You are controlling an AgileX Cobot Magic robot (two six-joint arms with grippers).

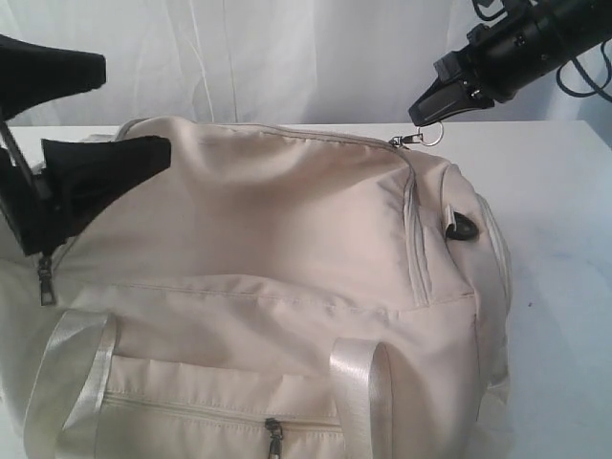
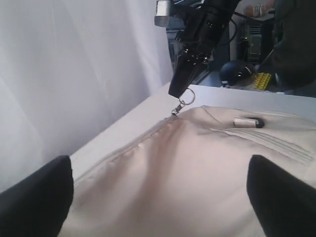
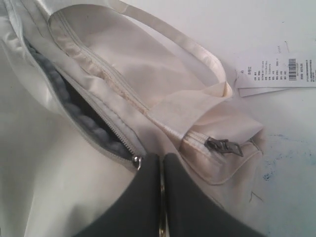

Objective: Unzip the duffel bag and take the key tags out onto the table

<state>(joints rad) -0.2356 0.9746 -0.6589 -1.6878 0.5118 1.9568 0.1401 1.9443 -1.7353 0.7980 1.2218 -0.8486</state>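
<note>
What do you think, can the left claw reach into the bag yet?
Probably not yet. The left gripper is open over closed fabric at the bag's end. The zip gap is just a narrow slit, and the right gripper holds the pull ring beside it.

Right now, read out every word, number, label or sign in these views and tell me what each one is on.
The paper hang tag, lying on the table beside the duffel bag: printed lines and a barcode, too small and blurred to read.
On the duffel bag itself: no logo or lettering shows in any view.
Nothing else carries text.
</note>
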